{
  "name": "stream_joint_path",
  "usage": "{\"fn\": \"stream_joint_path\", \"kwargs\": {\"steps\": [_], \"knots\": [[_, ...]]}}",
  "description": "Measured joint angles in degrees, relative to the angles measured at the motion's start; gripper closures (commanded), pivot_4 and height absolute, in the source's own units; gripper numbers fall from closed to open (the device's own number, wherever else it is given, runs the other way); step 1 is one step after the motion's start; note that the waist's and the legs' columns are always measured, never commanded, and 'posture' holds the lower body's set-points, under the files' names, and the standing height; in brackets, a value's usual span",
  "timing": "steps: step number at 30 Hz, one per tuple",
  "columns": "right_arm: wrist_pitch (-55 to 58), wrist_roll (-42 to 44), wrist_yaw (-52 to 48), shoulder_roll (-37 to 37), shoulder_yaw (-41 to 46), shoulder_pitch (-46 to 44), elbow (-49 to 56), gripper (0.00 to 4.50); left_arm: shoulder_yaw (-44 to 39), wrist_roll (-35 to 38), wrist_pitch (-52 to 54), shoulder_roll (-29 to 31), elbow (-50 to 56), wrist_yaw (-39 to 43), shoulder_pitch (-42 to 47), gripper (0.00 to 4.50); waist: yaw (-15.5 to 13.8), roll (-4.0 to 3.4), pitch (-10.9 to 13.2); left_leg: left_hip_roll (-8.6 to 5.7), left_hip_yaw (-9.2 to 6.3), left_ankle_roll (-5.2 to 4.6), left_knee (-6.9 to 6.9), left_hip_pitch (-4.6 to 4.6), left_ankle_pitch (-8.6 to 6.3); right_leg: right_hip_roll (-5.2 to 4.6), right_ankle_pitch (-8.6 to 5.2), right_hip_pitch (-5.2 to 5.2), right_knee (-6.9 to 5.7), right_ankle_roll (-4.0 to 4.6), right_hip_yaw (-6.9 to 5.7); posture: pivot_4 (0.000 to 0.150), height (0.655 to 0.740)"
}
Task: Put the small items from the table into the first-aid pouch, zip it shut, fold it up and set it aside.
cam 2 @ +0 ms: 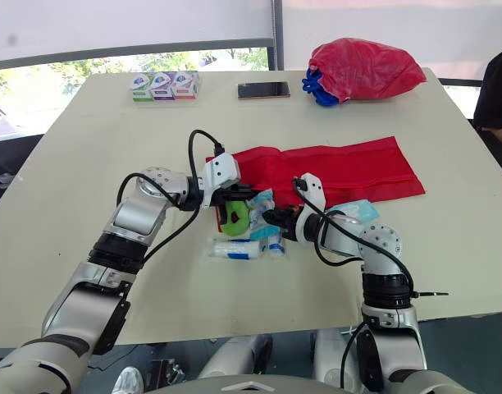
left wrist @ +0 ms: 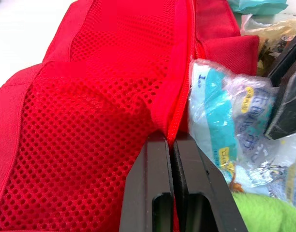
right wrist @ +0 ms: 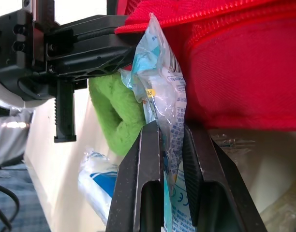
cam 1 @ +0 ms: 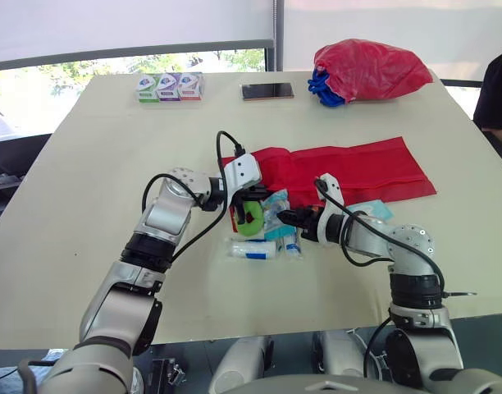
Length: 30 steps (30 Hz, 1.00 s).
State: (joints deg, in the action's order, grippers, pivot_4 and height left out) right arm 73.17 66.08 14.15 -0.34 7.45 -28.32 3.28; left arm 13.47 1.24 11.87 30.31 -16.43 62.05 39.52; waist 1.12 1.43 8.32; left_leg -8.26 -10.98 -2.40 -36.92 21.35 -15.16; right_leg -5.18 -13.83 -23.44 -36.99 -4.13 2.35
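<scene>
1. Between the two grippers, on the table [cam 1: 95, 164], lies the near end of the pouch [cam 1: 349, 168]. It is a long red strip, unfolded, running from the left gripper off to the robot's right and passing the far side of the right gripper.
2. Left gripper [left wrist: 172, 140]: fingers pressed together, pinching the pouch's mesh edge right at the zip [left wrist: 186, 72].
3. Right gripper [right wrist: 171, 133]: fingers at a narrow gap, clamped on a clear packet [right wrist: 160, 82] with blue print. The packet's free end stands against the pouch edge, just beside the left gripper's fingers.
4. Green item [cam 1: 253, 220]: just under the left gripper, touching the packet, close ahead of the right gripper's tips.
5. White-and-blue roll [cam 1: 251, 248]: on the table on the robot's side of both grippers, apart from the pouch.
6. Well beyond both grippers, at the table's far edge: a red bag [cam 1: 370, 70], a phone [cam 1: 267, 91] and a row of small boxes [cam 1: 169, 86].
</scene>
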Motion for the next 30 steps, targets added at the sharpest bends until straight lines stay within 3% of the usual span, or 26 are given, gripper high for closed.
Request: {"fn": "stream_joint_path", "kwargs": {"steps": [12, 30], "knots": [[-1.4, 0.1, 7.7, 8.6, 6.8, -2.8, -6.5, 4.46, -0.2, -3.3, -5.7, 2.0, 3.0, -2.0, -4.6, 4.43, 1.3, -0.11, -0.1, 0.01, -0.01, 0.00, 0.01, -0.01, 0.00, 0.03, 0.00, -0.01, -0.04, 0.00, -0.01, 0.150, 0.7400], [-7.3, 4.8, 13.0, 8.8, 6.9, -2.9, -8.0, 4.46, 0.2, -3.4, -6.3, 0.7, 4.7, -2.4, -5.6, 4.43, 1.3, -0.20, -0.1, 0.01, 0.01, 0.00, 0.01, -0.01, 0.00, 0.02, 0.00, -0.02, -0.04, 0.00, -0.01, 0.150, 0.7400]]}}
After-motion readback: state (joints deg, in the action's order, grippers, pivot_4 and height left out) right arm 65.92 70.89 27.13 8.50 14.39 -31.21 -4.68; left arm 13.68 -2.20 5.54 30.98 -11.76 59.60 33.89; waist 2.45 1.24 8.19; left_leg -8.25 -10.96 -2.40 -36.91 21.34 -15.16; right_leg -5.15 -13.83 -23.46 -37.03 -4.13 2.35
